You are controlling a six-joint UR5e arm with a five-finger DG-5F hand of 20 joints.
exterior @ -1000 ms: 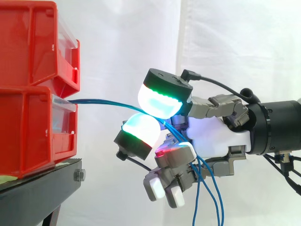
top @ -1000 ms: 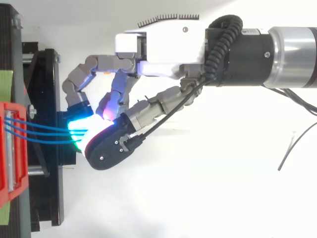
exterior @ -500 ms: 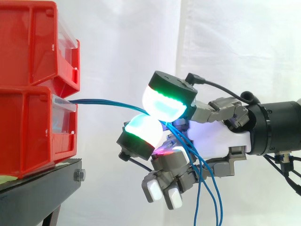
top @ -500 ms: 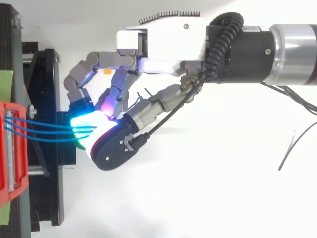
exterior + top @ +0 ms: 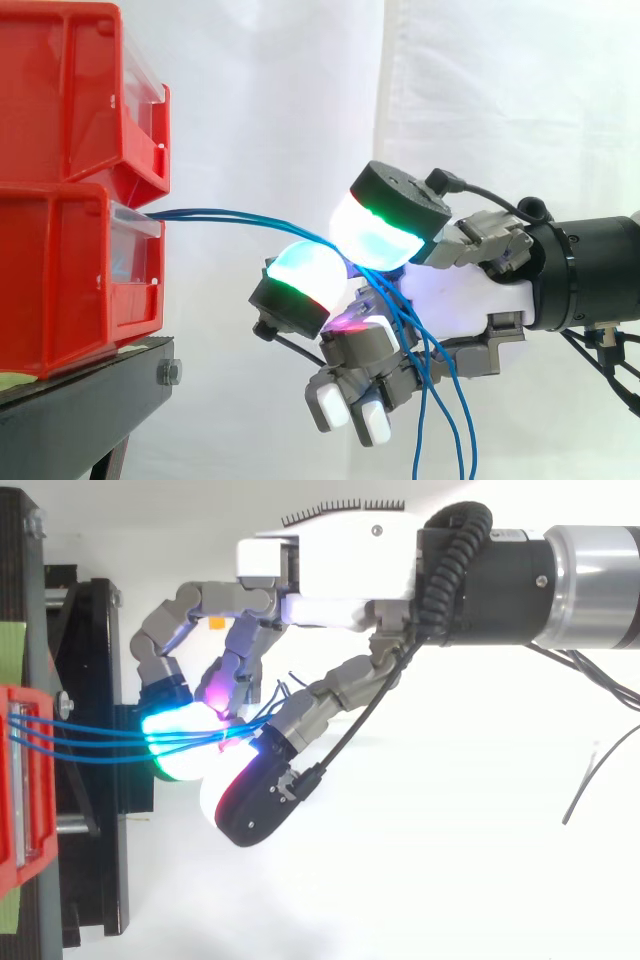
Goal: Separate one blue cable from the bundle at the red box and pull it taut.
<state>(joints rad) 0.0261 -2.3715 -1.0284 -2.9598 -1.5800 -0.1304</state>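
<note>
The robot hand (image 5: 455, 300) has its fingers curled round a bundle of thin blue cables (image 5: 230, 214). The bundle passes between two glowing cyan-green fingertip pads (image 5: 305, 272) set close together. Ahead of the fingertips the cables run in a shallow arc to the front of the lower red plastic bin (image 5: 60, 280), which sits on a black metal stand (image 5: 90, 400). In the top view three strands fan apart towards the bin. Behind the pads they cross the palm and hang loose below the hand. I cannot tell whether one strand is singled out.
</note>
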